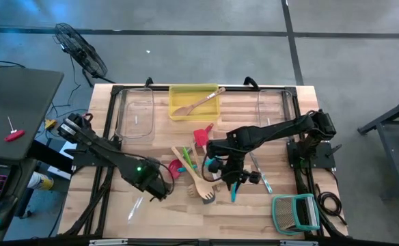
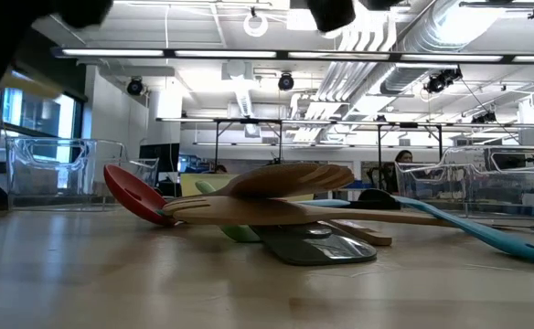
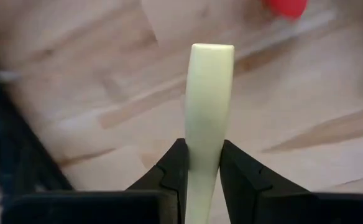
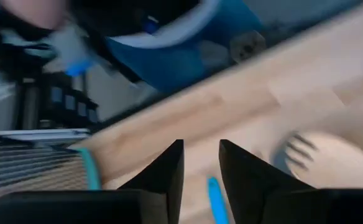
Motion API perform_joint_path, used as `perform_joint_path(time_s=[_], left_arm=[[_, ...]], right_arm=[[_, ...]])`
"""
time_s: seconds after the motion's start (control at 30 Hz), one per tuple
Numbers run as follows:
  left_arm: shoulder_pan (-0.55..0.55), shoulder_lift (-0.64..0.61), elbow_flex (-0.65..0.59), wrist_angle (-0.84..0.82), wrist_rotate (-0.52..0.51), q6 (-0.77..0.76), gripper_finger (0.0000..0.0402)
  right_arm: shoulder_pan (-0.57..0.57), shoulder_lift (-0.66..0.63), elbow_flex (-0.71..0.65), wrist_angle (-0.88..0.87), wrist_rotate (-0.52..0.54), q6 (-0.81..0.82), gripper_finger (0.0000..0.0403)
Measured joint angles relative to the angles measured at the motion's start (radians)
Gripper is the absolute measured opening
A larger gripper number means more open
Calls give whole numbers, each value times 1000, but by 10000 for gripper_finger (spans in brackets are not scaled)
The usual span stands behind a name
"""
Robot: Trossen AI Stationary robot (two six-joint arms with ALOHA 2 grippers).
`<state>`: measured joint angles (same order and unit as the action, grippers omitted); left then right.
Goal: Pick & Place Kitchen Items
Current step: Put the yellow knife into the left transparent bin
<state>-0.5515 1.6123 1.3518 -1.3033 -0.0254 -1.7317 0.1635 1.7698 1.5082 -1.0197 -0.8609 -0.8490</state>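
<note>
Several kitchen items lie in a pile [image 1: 198, 171] at the table's middle: wooden spoons [image 2: 276, 183], a red spatula [image 2: 130, 196], a grey spatula [image 2: 315, 245], a green one [image 2: 235, 230] and a blue one [image 2: 486, 233]. My left gripper [image 1: 160, 190] is near the front, left of the pile, shut on a pale yellow handle [image 3: 209, 99]. My right gripper [image 1: 232, 179] hangs open over the pile's right side, its fingers [image 4: 201, 168] above a blue handle [image 4: 215, 198], touching nothing that shows. My left gripper pinches the pale yellow handle [image 3: 204, 155] between its two fingers. The handle lies along the fingers, and its rounded free end [image 3: 212, 53] sticks out ahead of them. It looks lifted above the wood. The gripper hides the rest of the utensil.
A yellow tray [image 1: 175, 102] with a wooden spoon [image 1: 198, 102] in it stands at the far middle, between clear bins at far left [image 1: 134, 113] and far right [image 1: 278, 106]. A teal-framed rack [image 1: 295, 212] stands at the near right corner. Bare wood lies along the front.
</note>
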Motion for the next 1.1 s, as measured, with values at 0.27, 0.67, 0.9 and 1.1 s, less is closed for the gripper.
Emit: perform_joint_path(time_s=[0.27,0.67,0.9,1.1], left_arm=[[28,-22,221,-261,-113,39,61],[239,-74,236,-268,-225,416,61],[380,-167,236,-268,-321,627,61],[497,-277,236,-270,-469,743,61]], right_arm=[[-2,-38,0,-70,-140,-96,66],[2,-32,0,-77,-137,-122,43],[-27,-32,0,-67,-135,-124,39],[-65,-32,0,-33,-135,-124,39]])
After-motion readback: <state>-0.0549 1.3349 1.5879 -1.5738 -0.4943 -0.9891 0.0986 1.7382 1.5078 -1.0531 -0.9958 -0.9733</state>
